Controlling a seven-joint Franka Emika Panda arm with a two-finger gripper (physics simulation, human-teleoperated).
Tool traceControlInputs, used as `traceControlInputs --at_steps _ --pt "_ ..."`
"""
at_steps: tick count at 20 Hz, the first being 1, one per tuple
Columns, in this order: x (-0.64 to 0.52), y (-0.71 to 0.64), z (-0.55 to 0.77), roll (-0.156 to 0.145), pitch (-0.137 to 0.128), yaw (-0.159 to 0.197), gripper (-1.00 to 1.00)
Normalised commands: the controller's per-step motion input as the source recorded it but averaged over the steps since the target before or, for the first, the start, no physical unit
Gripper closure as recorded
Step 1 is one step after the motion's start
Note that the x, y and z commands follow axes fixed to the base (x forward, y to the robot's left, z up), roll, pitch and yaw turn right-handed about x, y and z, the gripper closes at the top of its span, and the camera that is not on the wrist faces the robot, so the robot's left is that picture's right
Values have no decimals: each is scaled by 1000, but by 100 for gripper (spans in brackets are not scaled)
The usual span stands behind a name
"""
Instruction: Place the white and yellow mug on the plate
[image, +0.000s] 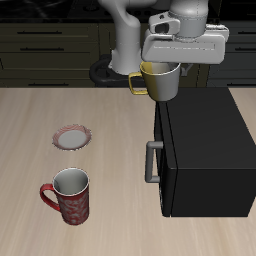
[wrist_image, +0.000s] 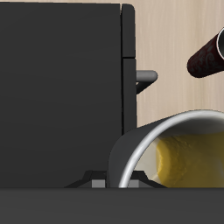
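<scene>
Exterior view shows the gripper (image: 163, 62) clamped on the white and yellow mug (image: 162, 80) at upper centre, mid-carry, needing travel toward the plate (image: 71, 137) at centre-left.

Red-patterned mug (image: 70, 194), black microwave (image: 205, 152), wooden table (image: 40, 120)

White and yellow mug (image: 161, 79) aloft; plate (image: 71, 137) on table (image: 110, 220)
</scene>
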Motion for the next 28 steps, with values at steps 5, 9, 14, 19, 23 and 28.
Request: traceControlInputs --at_steps 5,9,14,19,23,28 --pt "-216 -602 96 1 -39 -2 100" --pt "-105 -483 163 -17 -55 3 100" --pt "41 -429 178 -17 5 -53 100" --pt "58 -367 62 -20 -5 25 100" --pt "57 -375 47 -22 29 -28 100" --pt "61 -212 0 -1 38 -9 100"
